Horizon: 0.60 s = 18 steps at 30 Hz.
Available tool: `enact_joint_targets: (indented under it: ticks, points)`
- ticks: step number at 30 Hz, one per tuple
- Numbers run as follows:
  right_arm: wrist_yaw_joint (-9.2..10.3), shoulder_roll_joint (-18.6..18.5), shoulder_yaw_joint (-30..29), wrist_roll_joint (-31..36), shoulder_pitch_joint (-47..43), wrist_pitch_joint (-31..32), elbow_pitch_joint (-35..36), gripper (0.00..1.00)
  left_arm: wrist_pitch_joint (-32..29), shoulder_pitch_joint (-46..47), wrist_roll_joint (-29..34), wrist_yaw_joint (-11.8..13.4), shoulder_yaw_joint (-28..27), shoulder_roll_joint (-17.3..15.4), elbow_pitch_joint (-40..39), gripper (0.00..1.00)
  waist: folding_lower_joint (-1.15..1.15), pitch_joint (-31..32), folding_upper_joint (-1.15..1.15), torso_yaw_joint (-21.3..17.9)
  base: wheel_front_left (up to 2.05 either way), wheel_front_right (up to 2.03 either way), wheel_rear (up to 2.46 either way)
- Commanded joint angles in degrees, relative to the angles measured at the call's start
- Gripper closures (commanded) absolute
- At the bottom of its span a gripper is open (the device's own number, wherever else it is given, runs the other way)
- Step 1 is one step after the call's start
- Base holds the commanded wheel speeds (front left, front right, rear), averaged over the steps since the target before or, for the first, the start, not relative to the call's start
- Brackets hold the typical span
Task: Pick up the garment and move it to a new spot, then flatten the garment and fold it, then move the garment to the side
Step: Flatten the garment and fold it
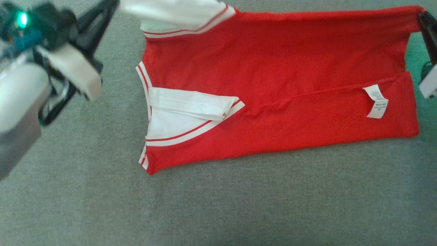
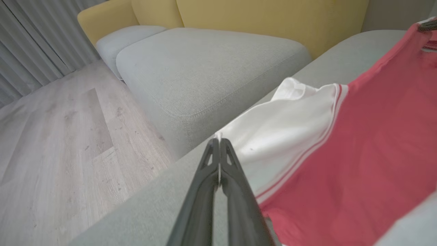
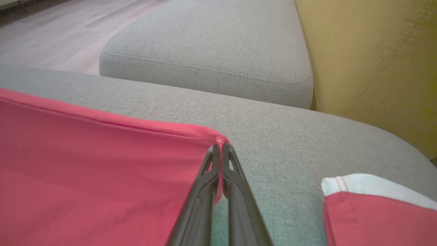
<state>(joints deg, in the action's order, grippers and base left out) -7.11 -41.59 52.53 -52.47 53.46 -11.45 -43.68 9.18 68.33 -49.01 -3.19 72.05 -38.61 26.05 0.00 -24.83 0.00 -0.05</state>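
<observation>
Head view first, and the red garment (image 1: 273, 68) lies spread on the grey cushion (image 1: 218, 205), long axis running straight across the picture: neck and white sleeves to the left, hem to the right. Top edge of the picture cuts off the upper sleeve (image 1: 177, 13), so its full shape is lost. The lower sleeve (image 1: 191, 104) is folded in over the chest, and a white care label (image 1: 375, 101) sits near the hem, its print too small to read.

Left gripper (image 2: 218, 145) is a blur at the upper left of the head view, but its own wrist camera has it clear: jaws pressed together, pinching the edge of that white sleeve. Right gripper (image 3: 218, 150) is mostly cut off by the right edge in the head view; over on the right wrist view its jaws are clamped on the red hem corner (image 3: 191, 131). A red and white scrap shows at the lower right there, and which part it is I cannot tell. Yellow backrest (image 2: 273, 17) and wooden floor (image 2: 51, 136) sit beyond.
</observation>
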Motion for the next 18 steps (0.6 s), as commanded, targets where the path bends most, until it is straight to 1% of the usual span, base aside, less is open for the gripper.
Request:
enact_joint_targets:
  ticks: [1,6,11,18]
  points:
    - [-0.37,-2.9,-1.0,-0.2,-2.7,-1.1,1.3,1.00,0.6,0.2,-0.7,1.6,-2.4,-4.0,-3.1,1.00,0.00,0.3,0.00,0.5,0.00,0.00,0.00]
    - [-0.37,-4.9,-4.1,0.7,-7.8,-2.5,3.5,1.00,1.1,-6.1,-1.8,7.7,-2.5,-8.9,-13.2,1.00,0.00,0.8,0.00,1.4,0.00,0.00,0.00]
    - [-0.37,-5.4,-8.4,2.1,-13.6,-3.2,6.1,1.00,1.4,-12.1,-1.7,14.0,-1.8,-12.6,-23.1,1.00,0.00,1.4,0.00,1.7,0.00,0.00,0.00]
    - [-0.37,-5.3,-15.4,5.5,-21.8,-3.4,11.1,1.00,1.2,-18.0,-1.9,20.1,-1.0,-15.5,-31.6,1.00,0.00,1.7,0.00,1.6,0.00,0.00,0.00]
